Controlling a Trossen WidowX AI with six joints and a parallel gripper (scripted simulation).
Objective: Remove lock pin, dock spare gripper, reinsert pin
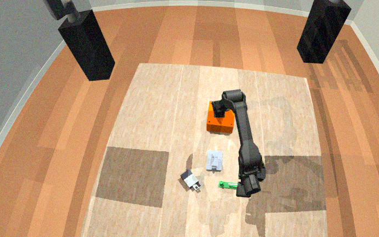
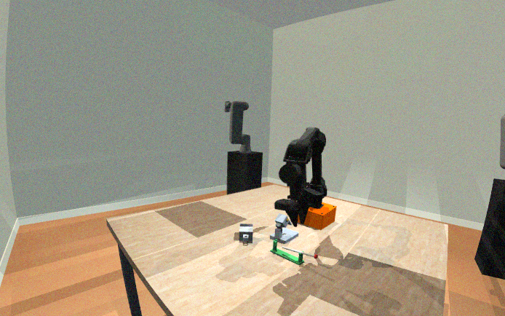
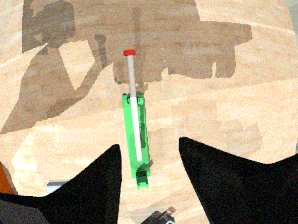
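Observation:
The lock pin, a pale rod (image 1: 232, 183) (image 2: 308, 253) (image 3: 132, 75) with a red head, lies along the green stand (image 1: 221, 184) (image 2: 286, 255) (image 3: 128, 130). It rests at the post nearer its head; its tip is short of the other post. My gripper (image 2: 298, 223) (image 3: 150, 147) is open and empty, above the stand; the arm hides its fingers in the top view. The pale blue-grey mount (image 1: 214, 160) (image 2: 284, 236) stands upright; no pin shows in its socket. The spare gripper (image 1: 190, 179) (image 2: 245, 233) lies apart from the mount, its white body ending in a small spigot.
The orange box (image 1: 220, 125) (image 2: 321, 218) is at the arm's base, beyond the mount. Two black pedestals (image 1: 86, 47) (image 1: 322, 32) with grey arms stand on the floor off the table. Arm shadows cross the table around the green stand.

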